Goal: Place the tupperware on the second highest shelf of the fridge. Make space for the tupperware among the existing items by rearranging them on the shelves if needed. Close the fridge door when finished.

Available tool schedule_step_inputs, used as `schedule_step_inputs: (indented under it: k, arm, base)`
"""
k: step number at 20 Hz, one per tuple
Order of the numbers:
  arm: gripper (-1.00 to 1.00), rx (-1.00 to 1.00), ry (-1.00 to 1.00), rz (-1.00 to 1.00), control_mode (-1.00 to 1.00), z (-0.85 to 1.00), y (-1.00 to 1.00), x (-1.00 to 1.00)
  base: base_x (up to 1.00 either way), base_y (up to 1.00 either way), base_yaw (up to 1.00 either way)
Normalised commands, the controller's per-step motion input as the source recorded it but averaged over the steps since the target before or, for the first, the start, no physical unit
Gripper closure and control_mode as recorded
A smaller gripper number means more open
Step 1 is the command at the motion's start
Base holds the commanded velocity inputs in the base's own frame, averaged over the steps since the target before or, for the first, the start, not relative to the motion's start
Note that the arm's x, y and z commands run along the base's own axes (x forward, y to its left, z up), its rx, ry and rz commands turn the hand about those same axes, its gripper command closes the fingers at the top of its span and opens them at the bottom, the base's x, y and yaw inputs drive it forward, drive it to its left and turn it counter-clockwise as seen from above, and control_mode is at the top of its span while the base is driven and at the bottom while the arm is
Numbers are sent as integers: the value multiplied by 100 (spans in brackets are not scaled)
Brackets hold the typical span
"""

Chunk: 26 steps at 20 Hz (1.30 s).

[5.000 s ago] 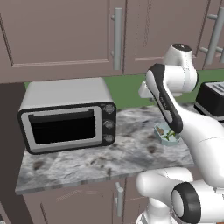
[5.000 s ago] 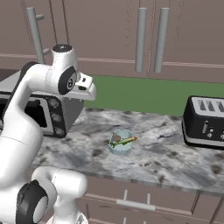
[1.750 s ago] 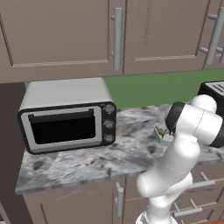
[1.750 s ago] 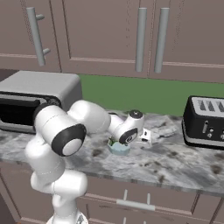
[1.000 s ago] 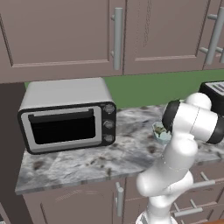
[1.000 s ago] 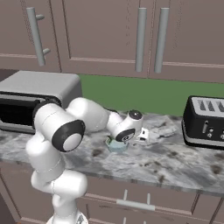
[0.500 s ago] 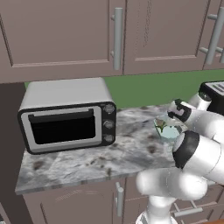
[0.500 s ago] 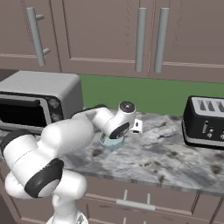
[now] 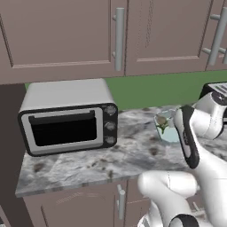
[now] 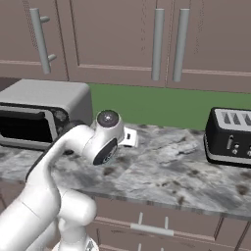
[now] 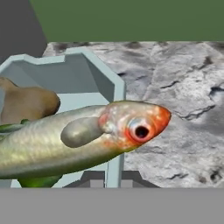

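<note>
Marble counter (image 9: 133, 155), tupperware (image 9: 166, 128) upright, claw-gripped

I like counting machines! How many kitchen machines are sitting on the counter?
2: a toaster oven at the counter's left end and a black toaster at its right end. The arm could hide something small.

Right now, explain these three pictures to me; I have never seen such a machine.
This is a white robot arm on a rolling base in a rendered kitchen. Two pictures come from cameras behind the arm, on its left and right; the third looks along its hand. On the marbled counter stand a toaster oven and a black toaster. The gripper is shut on the wall of the tupperware, a pale teal container. Inside lies a whole fish beside something brown.
</note>
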Motion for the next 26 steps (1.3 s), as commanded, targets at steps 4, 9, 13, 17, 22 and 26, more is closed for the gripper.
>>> schedule_step_inputs:
  k: [4, 9, 13, 17, 22, 26]
  arm:
    - [100, 1, 0, 0, -100, 99, 47, -100]
    - [100, 2, -6, 6, -100, 100, 35, -95]
    - [100, 0, -1, 11, -100, 96, 13, -61]
    - [100, 0, 8, 6, -100, 66, 0, -36]
    - [100, 0, 21, 0, -100, 18, -7, 0]
    - [100, 0, 2, 1, 100, 0, -3, 0]
  base:
    - [0, 0, 0]
    - [0, 0, 0]
    - [0, 0, 0]
    - [0, 0, 0]
    - [0, 0, 0]
    - [0, 0, 0]
